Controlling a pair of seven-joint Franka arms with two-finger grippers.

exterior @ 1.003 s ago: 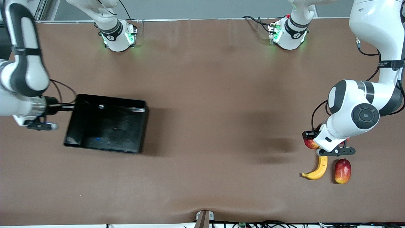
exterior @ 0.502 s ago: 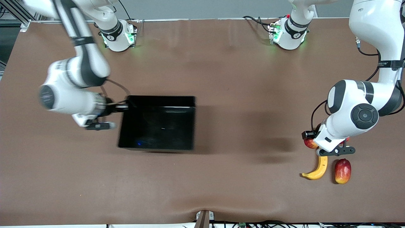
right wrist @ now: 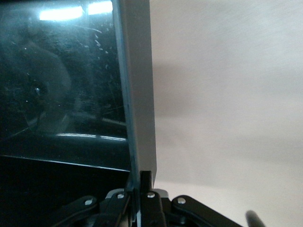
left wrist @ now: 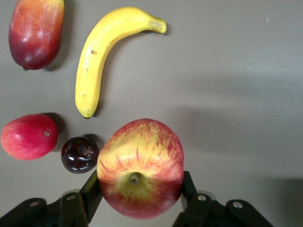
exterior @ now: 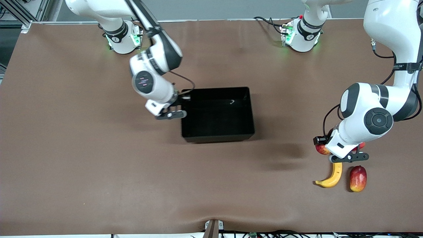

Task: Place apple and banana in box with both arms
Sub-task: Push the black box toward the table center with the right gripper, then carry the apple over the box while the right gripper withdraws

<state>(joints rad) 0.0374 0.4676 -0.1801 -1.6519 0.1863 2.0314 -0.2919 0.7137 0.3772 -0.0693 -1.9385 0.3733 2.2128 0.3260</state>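
Note:
The streaked red and yellow apple sits between the fingers of my left gripper, which is shut on it at the left arm's end of the table. In the front view the apple peeks out from under that hand. The yellow banana lies on the table just nearer the front camera, and it also shows in the left wrist view. My right gripper is shut on one side wall of the black box at mid-table. The right wrist view shows that wall pinched between the fingers.
A red-yellow mango lies beside the banana. A smooth pinkish-red fruit and a small dark plum rest close to the held apple. Both arm bases stand along the table's edge farthest from the front camera.
The right arm has brought the box from the right arm's end of the table to its middle, still gripping its wall. The left hand with the apple has shifted only slightly.

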